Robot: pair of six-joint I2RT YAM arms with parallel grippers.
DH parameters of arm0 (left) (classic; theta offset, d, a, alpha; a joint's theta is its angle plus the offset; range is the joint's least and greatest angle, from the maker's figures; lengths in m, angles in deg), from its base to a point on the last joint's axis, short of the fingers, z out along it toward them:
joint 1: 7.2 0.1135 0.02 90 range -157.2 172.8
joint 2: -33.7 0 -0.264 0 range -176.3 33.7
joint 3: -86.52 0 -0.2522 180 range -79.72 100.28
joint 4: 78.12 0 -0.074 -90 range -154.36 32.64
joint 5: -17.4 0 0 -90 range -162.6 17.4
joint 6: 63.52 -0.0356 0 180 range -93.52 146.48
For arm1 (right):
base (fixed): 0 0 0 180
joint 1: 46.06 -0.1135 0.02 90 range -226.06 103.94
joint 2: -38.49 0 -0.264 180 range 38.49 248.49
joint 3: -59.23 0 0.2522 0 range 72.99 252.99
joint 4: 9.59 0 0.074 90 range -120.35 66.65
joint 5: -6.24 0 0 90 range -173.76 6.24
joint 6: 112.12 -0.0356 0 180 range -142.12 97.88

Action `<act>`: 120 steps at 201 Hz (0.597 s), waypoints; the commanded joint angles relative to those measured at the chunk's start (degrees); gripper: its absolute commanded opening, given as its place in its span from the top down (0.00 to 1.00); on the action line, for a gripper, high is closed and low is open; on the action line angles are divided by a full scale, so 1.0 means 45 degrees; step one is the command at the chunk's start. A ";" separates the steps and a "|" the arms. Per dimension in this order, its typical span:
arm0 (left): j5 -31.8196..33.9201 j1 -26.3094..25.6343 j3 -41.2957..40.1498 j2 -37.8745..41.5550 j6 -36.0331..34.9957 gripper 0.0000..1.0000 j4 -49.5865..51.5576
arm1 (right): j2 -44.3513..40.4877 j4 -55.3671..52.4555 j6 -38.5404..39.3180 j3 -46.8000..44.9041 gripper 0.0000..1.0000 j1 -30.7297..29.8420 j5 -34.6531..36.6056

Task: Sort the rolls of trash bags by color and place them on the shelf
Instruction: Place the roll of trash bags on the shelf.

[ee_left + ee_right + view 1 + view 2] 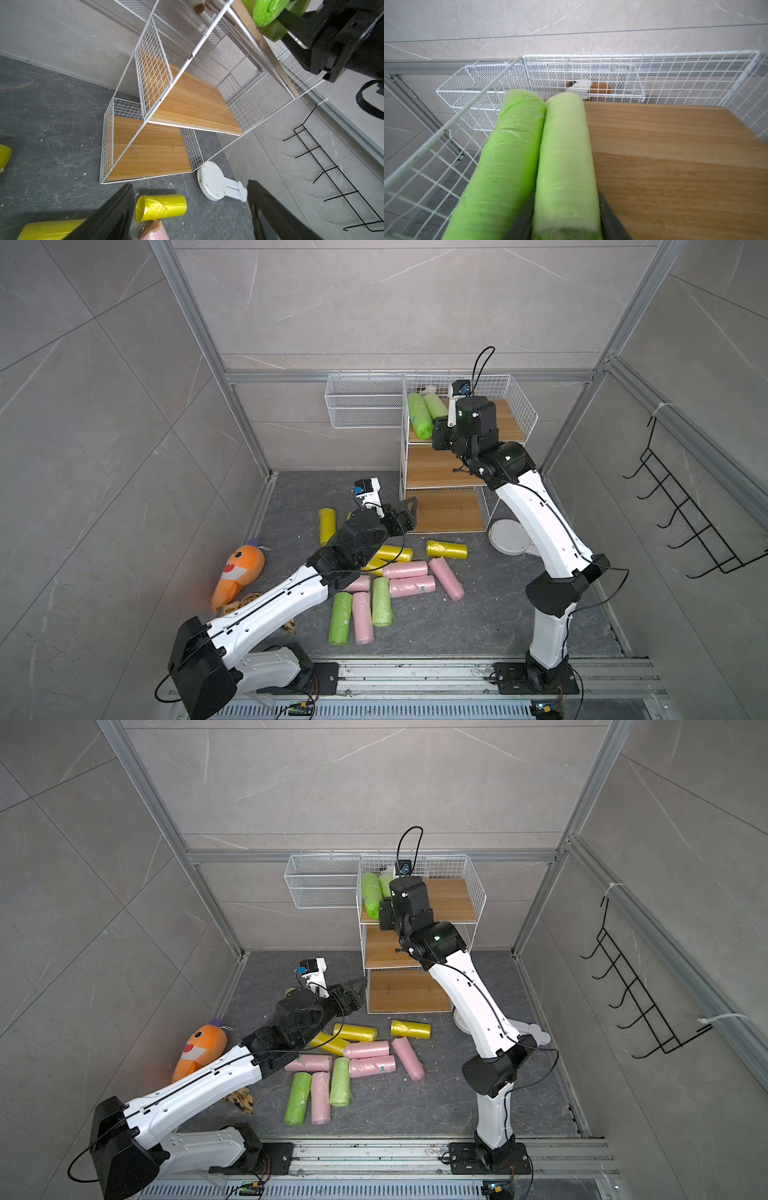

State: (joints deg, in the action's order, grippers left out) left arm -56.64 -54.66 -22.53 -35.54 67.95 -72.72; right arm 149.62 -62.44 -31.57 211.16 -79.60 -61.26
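The room had gray tile walls and a dark gray tabletop. The right tool pinched a pale green roll on the top board of the shelf, touching a bright green roll. The left tool was spread wide and empty above the tabletop. Yellow, pink and green rolls lay there, near the shelf.

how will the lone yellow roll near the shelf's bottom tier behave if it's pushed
Probably rolls away: the yellow roll is a cylinder lying on its side on the floor. Likely soft and light, given its crinkled plastic wrap. The glossy film may slip when gripped.
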 commanded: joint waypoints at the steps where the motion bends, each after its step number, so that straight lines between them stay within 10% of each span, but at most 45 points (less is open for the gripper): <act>1: -0.0052 0.0038 -0.0089 0.0438 0.0003 0.13 -0.0232 | 0.0206 -0.0256 -0.0160 0.0504 0.55 -0.0193 -0.0065; 120: 0.0181 0.0039 -0.0560 0.0586 -0.0056 0.12 -0.0292 | -0.2585 0.0309 0.0050 -0.2380 0.31 -0.0183 -0.1053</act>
State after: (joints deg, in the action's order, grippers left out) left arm -56.24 -54.66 -24.71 -33.68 67.95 -72.57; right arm 142.26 -63.38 -31.33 202.65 -79.97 -63.88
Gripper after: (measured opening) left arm 0.875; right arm 0.680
